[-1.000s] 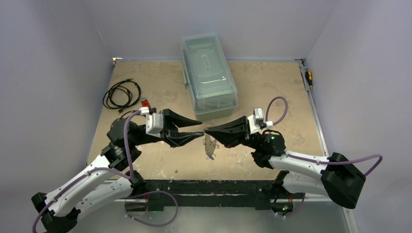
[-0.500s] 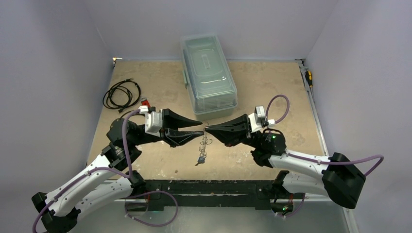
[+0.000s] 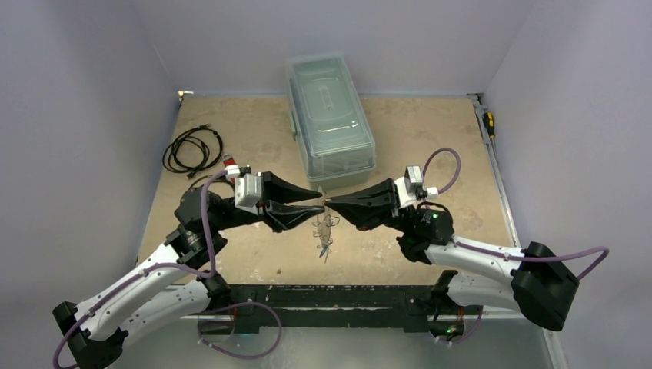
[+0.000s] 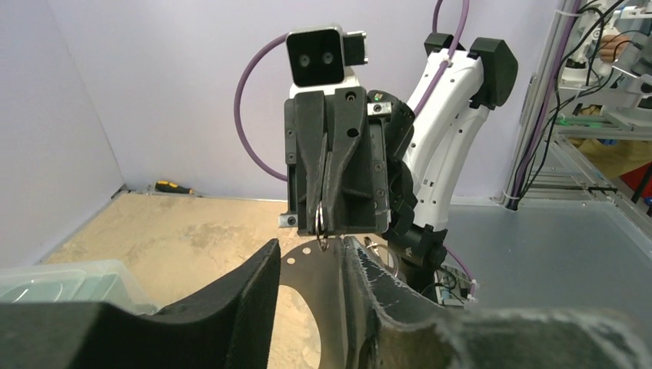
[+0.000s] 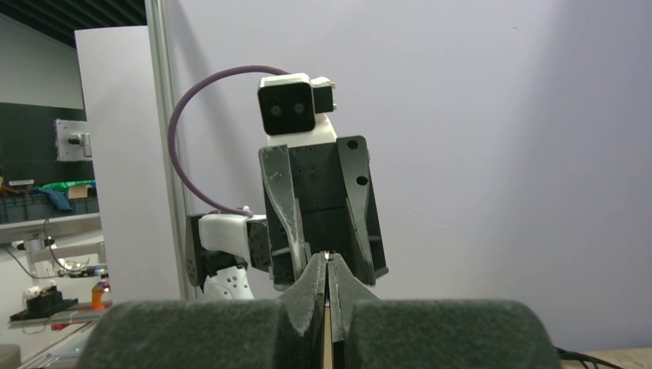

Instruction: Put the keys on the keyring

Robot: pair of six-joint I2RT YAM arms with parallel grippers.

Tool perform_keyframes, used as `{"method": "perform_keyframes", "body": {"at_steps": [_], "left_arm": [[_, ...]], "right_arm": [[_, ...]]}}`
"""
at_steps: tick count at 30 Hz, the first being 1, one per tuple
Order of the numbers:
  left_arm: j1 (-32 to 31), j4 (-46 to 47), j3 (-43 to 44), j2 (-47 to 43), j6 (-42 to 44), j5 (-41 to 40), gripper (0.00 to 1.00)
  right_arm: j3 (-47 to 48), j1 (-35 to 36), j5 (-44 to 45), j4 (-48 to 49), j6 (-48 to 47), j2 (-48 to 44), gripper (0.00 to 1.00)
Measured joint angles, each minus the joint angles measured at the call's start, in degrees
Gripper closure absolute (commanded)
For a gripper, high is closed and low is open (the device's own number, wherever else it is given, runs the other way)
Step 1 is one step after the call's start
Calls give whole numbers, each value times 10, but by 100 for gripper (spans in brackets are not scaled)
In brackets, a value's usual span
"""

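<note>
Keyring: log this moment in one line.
keyring: hanging between claws | right claw: shut on wire ring | left claw: jaws around band, grip unclear

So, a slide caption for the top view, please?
Right gripper holds the keyring, dangling over the table, facing open left gripper.

Tan mottled tabletop [image 3: 254,123], pale worn patches. Clear plastic box [image 3: 330,119], greenish tint, at far middle, lid on, long side running front to back. Black coiled cable [image 3: 192,150] at far left, well apart from box. Red stick-shaped gadget [image 3: 228,162] just beside cable's near right edge. Screwdriver [image 3: 488,123], yellow-and-black handle, lying along far right table edge by wall. 3 plain lilac-grey walls [image 3: 92,92] enclosing.
</note>
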Motion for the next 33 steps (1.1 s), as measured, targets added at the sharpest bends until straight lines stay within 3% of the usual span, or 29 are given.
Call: {"method": "perform_keyframes", "body": {"at_steps": [8, 21, 29, 33], "left_arm": [[0, 19, -10, 11, -14, -1, 78], [0, 46, -12, 22, -24, 1, 83], [0, 49, -13, 23, -25, 1, 100], [0, 53, -13, 23, -25, -4, 100]], "right_arm": [[7, 0, 0, 1, 4, 0, 100], [12, -1, 0, 4, 10, 7, 100], [16, -5, 0, 10, 18, 17, 100], [23, -7, -2, 11, 26, 24, 100]]}}
